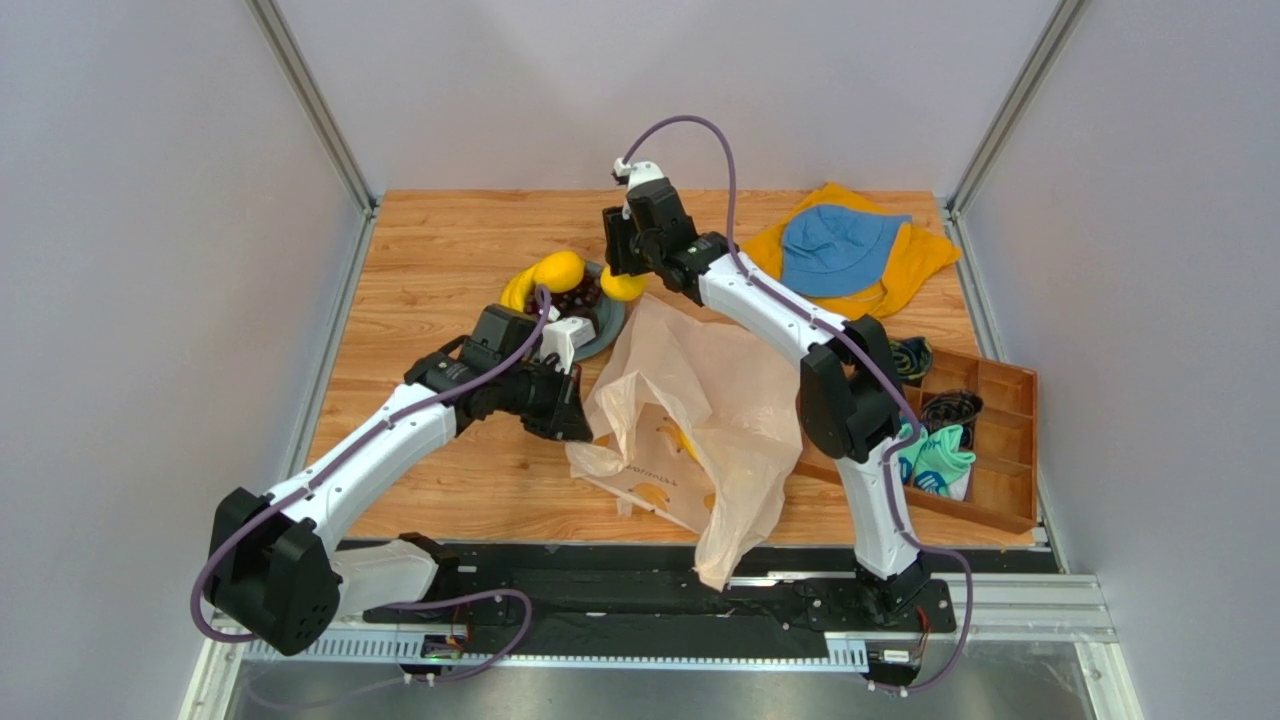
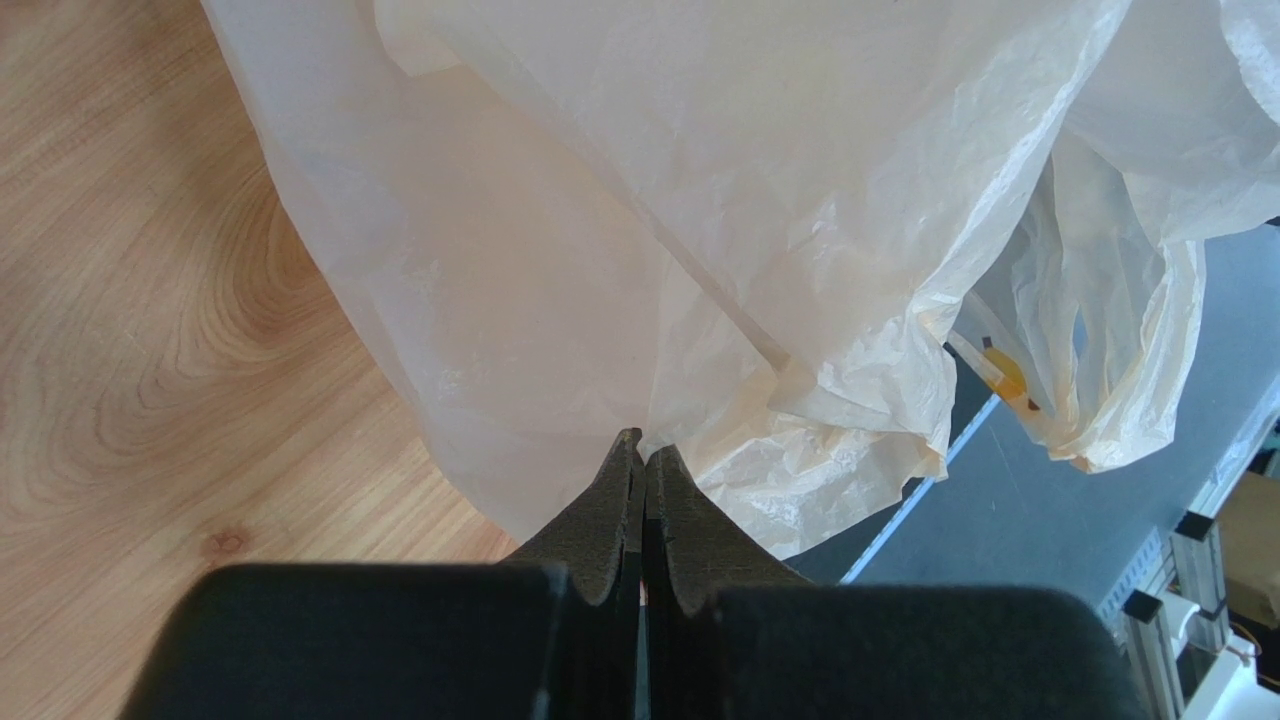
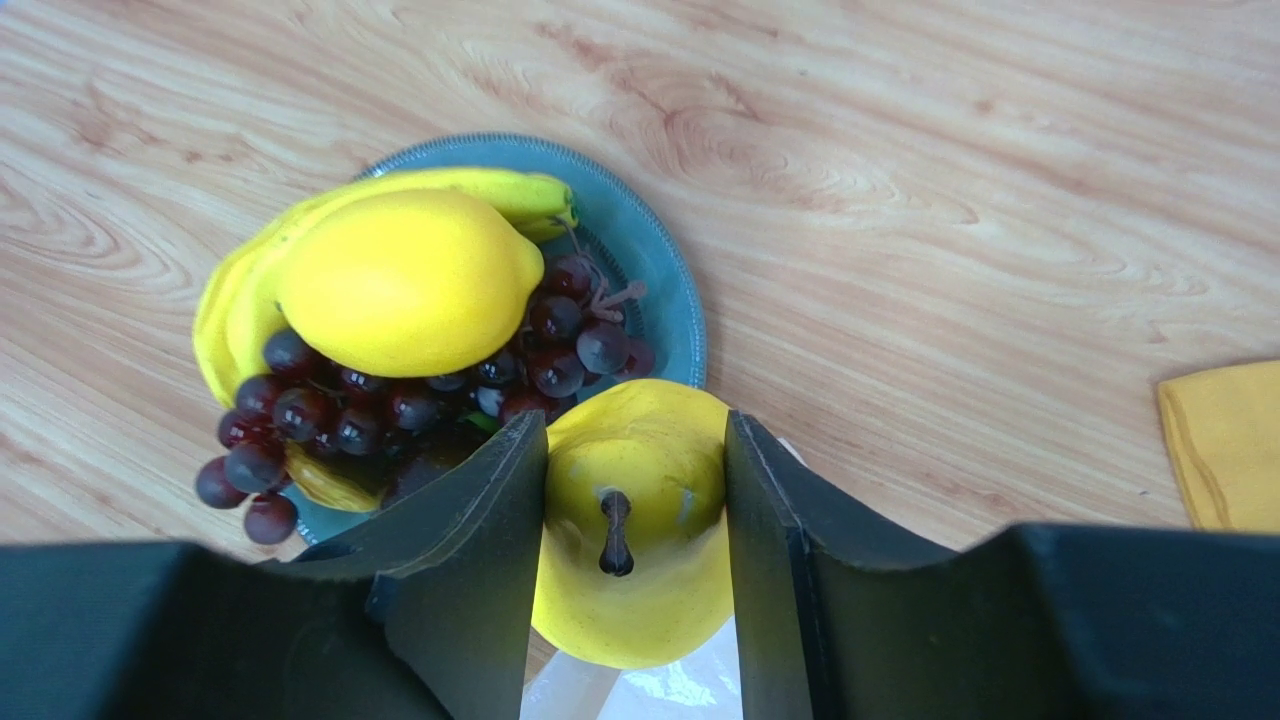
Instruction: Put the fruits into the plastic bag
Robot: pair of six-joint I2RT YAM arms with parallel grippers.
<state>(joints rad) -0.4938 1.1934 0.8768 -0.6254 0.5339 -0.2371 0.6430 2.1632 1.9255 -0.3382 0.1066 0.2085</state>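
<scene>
The right gripper (image 3: pixel 634 425) holds a yellow fruit (image 3: pixel 661 600) between its two dark fingers, one pressed to each side, the short brown stem facing the camera. Just beyond it, a round grey-blue plate (image 3: pixel 661 285) sits on the wooden table (image 3: pixel 932 225). The plate carries a lemon (image 3: pixel 403 282) lying on top of bananas (image 3: pixel 226 308) and dark purple grapes (image 3: pixel 391 405), some spilling over the near rim. A sliver of pale plastic bag (image 3: pixel 646 693) shows under the held fruit. A yellow cloth (image 3: pixel 1225 443) corner enters at the right edge.

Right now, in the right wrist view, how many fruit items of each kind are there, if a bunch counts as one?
Banana bunch: 1
Grape bunch: 1
Roundish yellow fruits: 2, one of them in the right claw
Total: 4
</scene>
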